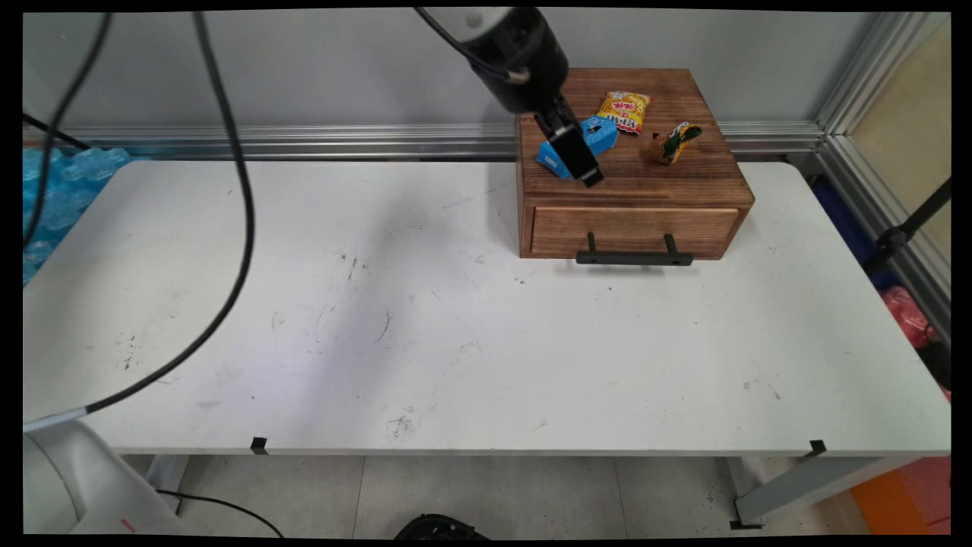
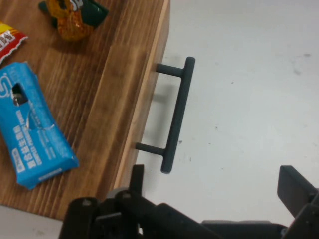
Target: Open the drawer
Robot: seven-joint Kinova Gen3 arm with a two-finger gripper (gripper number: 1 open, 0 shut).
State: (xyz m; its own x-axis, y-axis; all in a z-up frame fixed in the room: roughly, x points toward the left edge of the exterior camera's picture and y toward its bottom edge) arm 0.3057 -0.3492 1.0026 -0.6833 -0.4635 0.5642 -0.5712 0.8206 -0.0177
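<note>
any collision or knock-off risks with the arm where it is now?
Possibly two. The open tool hangs over the wooden drawer box's front-left corner, so descending could strike its top edge or the black handle. The blue packet lies just beside the tool and could get swept off.

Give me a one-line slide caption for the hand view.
Open gripper above the wooden drawer box, beside its black handle and blue packet.
</note>
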